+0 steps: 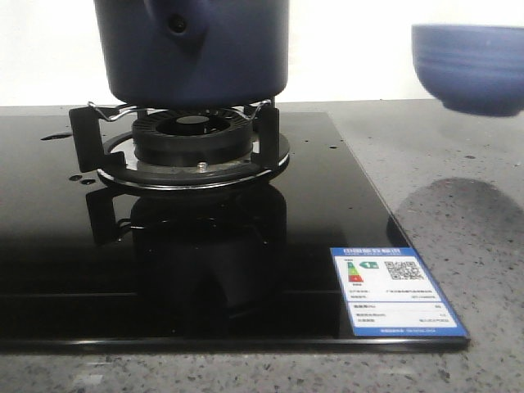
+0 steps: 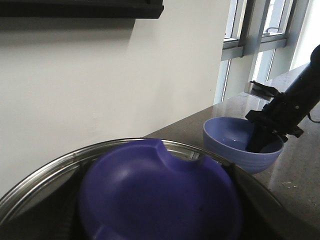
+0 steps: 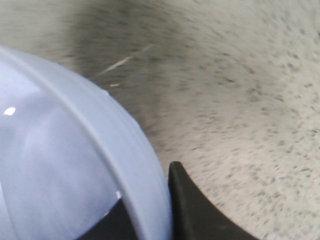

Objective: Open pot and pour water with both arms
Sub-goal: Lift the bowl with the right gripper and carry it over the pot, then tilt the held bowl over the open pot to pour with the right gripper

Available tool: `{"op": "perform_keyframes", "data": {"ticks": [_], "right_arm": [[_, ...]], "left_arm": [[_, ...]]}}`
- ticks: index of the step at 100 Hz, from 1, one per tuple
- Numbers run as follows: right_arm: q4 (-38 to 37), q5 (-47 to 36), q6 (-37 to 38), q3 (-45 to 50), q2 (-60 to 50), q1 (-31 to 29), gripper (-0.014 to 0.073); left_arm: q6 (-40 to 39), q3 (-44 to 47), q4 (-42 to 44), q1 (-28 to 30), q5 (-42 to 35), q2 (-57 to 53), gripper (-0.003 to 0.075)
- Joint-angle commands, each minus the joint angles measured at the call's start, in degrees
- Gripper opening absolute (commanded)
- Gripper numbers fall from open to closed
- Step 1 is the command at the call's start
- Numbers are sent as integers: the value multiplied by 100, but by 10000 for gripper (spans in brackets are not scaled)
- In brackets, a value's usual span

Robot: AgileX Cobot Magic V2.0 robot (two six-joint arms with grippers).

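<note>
The dark navy pot (image 1: 196,49) sits on the burner's wire supports, its holed handle lug (image 1: 176,24) facing me and its top out of frame. In the left wrist view a steel rim (image 2: 45,175) rings a violet-blue notched centre piece (image 2: 160,195) very close up. My left fingers do not show there. My right gripper (image 3: 150,200) is shut on the rim of the light blue ribbed bowl (image 3: 60,150), with one black finger (image 3: 200,210) outside the wall. The bowl (image 1: 471,70) hangs in the air to the pot's right. Bowl (image 2: 225,140) and right gripper (image 2: 265,135) also show in the left wrist view.
The gas burner (image 1: 192,135) sits in a glossy black cooktop (image 1: 205,270) that carries a blue and white label (image 1: 393,291). Grey speckled countertop (image 1: 475,229) lies to the right under the bowl. A white wall and a window (image 2: 260,30) stand behind.
</note>
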Motion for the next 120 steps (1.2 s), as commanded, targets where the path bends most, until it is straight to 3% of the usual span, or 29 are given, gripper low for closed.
{"op": "perform_keyframes", "data": {"ticks": [1,23,49,75,97,120], "right_arm": [[181,147,-200,-487,-300,138,-62],[70,639,-204,-1310,-260,634,-61],[13,1497,-192,-2975,231,1256,-60],[-62,1497,26,-4211,767,1834,-48],[-99,1429,67,-4565,1170,2260,-48],[-426,638,67,-4629,1241,2612,-48]], "left_arm": [[-53,-166,-614,-36,95,-130,231],[-53,-166,-614,-36,82,-131,231],[-64,-166,-429,-36,-39,-253,231],[-98,-166,-245,-36,-67,-387,231],[-98,-166,-184,-36,-69,-387,231],[-98,-166,-184,-36,-102,-387,231]]}}
